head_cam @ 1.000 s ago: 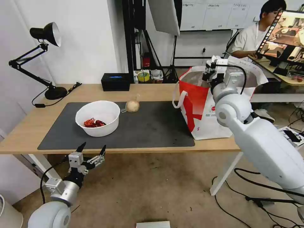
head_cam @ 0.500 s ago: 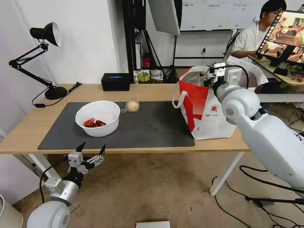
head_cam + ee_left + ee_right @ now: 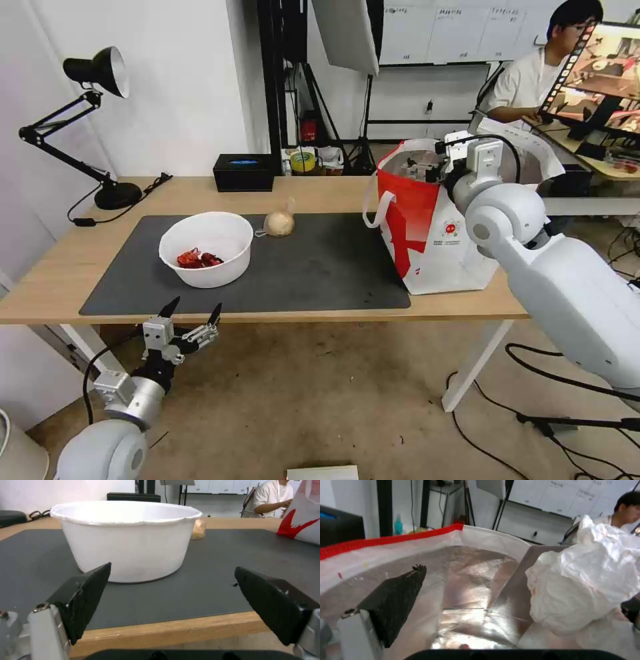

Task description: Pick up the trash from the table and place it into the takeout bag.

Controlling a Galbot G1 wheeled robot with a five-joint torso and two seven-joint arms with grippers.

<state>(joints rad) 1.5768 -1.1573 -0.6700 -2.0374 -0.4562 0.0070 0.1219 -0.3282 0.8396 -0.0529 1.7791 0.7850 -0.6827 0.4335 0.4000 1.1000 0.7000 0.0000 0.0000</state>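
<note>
The takeout bag (image 3: 427, 233) stands on the right end of the table (image 3: 320, 190), its foil lining (image 3: 466, 580) showing in the right wrist view. My right gripper (image 3: 430, 165) reaches into its mouth and is open (image 3: 520, 587). The crumpled white tissue (image 3: 586, 585) rests against one finger, apart from the other finger (image 3: 396, 597). The white bowl with red scraps (image 3: 205, 248) and the beige wrapped lump (image 3: 280, 223) sit on the dark mat (image 3: 320, 267). My left gripper (image 3: 190, 319) is open just in front of the table's front edge, facing the bowl (image 3: 126, 537).
A black tissue box (image 3: 243, 172) sits at the table's back edge and a black desk lamp (image 3: 100, 80) at the far left. Cables lie on the floor at the right. A person sits at a desk with a monitor (image 3: 600, 73) behind the bag.
My right arm has turned a little and its gripper has sunk slightly into the bag's mouth. The left arm has barely moved.
</note>
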